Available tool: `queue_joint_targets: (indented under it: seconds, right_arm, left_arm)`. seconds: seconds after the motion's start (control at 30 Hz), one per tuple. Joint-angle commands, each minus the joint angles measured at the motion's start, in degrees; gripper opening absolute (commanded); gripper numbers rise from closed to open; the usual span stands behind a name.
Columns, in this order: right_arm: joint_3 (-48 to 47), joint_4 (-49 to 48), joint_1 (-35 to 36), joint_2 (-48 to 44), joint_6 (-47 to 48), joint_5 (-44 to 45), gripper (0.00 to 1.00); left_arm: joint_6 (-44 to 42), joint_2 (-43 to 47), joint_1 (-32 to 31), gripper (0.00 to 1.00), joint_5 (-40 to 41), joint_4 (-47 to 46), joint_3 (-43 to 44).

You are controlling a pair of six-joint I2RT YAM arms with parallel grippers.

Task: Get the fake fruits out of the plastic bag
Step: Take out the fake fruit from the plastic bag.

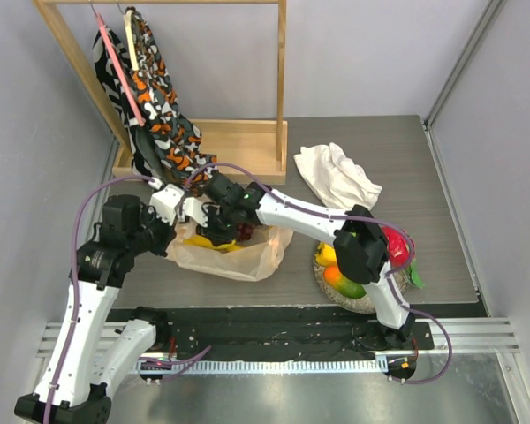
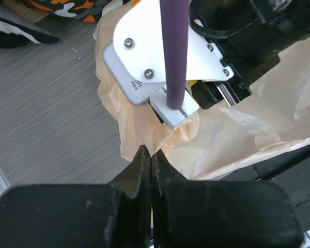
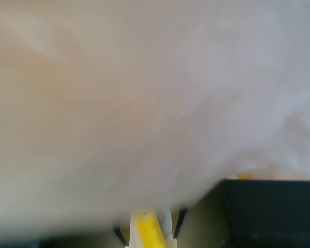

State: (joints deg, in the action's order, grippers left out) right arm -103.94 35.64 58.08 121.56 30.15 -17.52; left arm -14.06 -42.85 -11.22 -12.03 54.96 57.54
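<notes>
Inside the plastic bag [image 1: 247,261], clamped by left pincer [image 2: 151,161], lie bananas [image 1: 214,245]; right pincer [image 1: 223,230] buried, spread unclear.

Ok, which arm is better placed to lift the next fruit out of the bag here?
Right. The right gripper is down in the mouth of the plastic bag, beside the yellow fruit. The left gripper is shut on the bag's edge, probably holding it open.
</notes>
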Motion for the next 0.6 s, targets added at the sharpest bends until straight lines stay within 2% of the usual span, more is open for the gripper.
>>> queue_joint_targets:
  seconds: [0.0, 0.1, 0.23, 0.27, 0.33, 0.37, 0.57]
  right_arm:
    - [-13.01, 7.40, 0.36, -5.01, 1.14, -5.14, 0.22]
    - [-20.24, 17.08, 0.19, -7.11, 1.58, -8.93, 0.20]
    - [-19.90, 26.83, 0.01, -10.64, 5.26, -11.57, 0.19]
    - [-19.55, 31.72, 0.10, -11.07, 7.79, -11.66, 0.19]
    - [-17.19, 34.83, -0.25, -12.13, 9.21, -10.87, 0.16]
    - [-16.22, 36.33, -1.21, -12.66, 9.48, -10.70, 0.11]
    - [-14.18, 37.92, -2.36, -17.39, 11.59, -8.15, 0.10]
  left_arm:
    - [0.97, 0.14, 0.15, 0.00, 0.51, -3.72, -0.50]
    - [1.85, -0.57, 0.15, 0.00, 0.87, -4.77, -0.50]
    - [2.20, -2.76, 0.06, 0.00, 3.93, -5.30, 0.64]
    - [2.55, -3.20, 0.15, 0.00, 4.64, -5.74, 0.99]
    - [2.73, -3.99, 0.06, 0.00, 6.48, -7.57, 1.52]
    - [2.81, -4.17, 0.15, 0.00, 7.10, -8.37, 1.70]
    - [2.20, -6.98, 0.15, 0.00, 10.80, -12.33, 2.58]
